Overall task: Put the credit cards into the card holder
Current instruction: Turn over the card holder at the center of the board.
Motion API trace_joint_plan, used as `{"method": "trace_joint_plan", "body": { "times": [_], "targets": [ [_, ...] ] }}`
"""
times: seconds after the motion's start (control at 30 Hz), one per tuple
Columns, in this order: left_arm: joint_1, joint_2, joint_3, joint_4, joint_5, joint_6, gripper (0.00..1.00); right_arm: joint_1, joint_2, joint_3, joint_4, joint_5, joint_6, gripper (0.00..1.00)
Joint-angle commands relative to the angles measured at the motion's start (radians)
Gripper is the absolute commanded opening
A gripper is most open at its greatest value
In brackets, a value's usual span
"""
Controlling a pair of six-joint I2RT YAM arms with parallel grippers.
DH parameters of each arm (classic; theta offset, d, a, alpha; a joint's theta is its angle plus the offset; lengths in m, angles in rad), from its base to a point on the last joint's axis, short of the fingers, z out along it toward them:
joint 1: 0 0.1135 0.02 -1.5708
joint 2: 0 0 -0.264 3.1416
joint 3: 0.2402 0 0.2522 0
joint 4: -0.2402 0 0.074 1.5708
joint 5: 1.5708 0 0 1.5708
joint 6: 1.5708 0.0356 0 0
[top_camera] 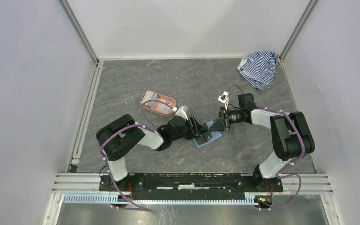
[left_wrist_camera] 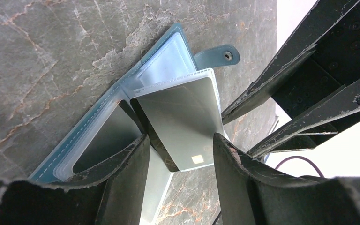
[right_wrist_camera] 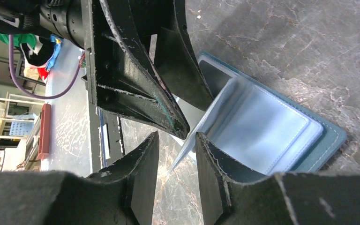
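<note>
Needing final push, card (left_wrist_camera: 183,122) sits half-in holder (left_wrist_camera: 161,63) btwn fingers of L gripper (left_wrist_camera: 182,138), grip unclear; R gripper (right_wrist_camera: 177,136) part-open astride clear leaf (right_wrist_camera: 208,119).

From above, the left gripper (top_camera: 205,132) and right gripper (top_camera: 217,124) cover part of the card holder (top_camera: 200,143). At the left wrist, its fingers (left_wrist_camera: 122,178) hide the lower end of the silver-grey card (left_wrist_camera: 150,133), so you cannot tell whether the jaws grip it.

From here I can read no text, number or brand. The silver-grey plastic card (left_wrist_camera: 183,122) in the teal-blue folding wallet (left_wrist_camera: 161,65) shows only a black stripe and a small pale patch (left_wrist_camera: 197,159). Any print in the salmon-pink oval tray (top_camera: 170,100) is too small to read.
</note>
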Motion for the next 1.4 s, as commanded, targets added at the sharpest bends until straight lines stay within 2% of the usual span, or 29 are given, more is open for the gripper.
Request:
{"method": "trace_joint_plan", "body": {
  "times": [0.0, 0.47, 0.87, 1.37],
  "targets": [
    [0.005, -0.044, -0.032, 0.108, -0.006, -0.064, 0.60, 0.010, 0.005, -0.016, 0.053, -0.069, 0.039, 0.40],
    [0.013, -0.069, -0.068, 0.197, -0.001, -0.104, 0.63, 0.028, 0.016, -0.023, 0.061, -0.082, 0.039, 0.40],
    [0.023, -0.086, -0.092, 0.167, -0.013, -0.113, 0.67, 0.088, 0.011, -0.007, 0.009, -0.087, -0.024, 0.40],
    [0.023, -0.150, -0.119, 0.053, -0.019, -0.074, 0.53, 0.094, -0.004, 0.016, -0.056, -0.058, -0.094, 0.40]
  ]
}}
